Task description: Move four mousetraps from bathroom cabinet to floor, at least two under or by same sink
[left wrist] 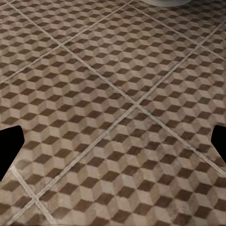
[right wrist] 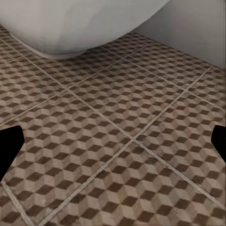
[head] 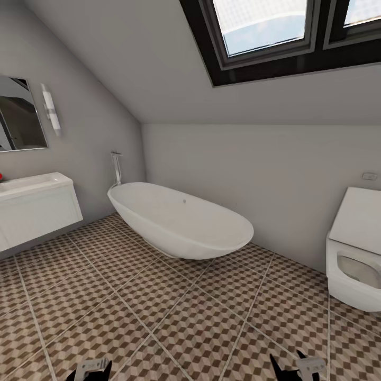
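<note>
Both tools low at frame bottom: left tool (head: 90, 369), right tool (head: 296, 366), fingers apart, nothing held. Bathroom floor (head: 174, 317) bare ahead; sink (head: 32, 185) at left wall. Mousetraps, cabinet unseen. Risks: base bumping bathtub (head: 180, 219) or toilet (head: 352, 259) while turning; searching wrong unit.

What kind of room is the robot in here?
A bathroom, apparently under a sloped attic roof: an oval white bathtub, a white toilet and a wall-hung sink stand on the cube-patterned tile floor, with a skylight overhead.
</note>
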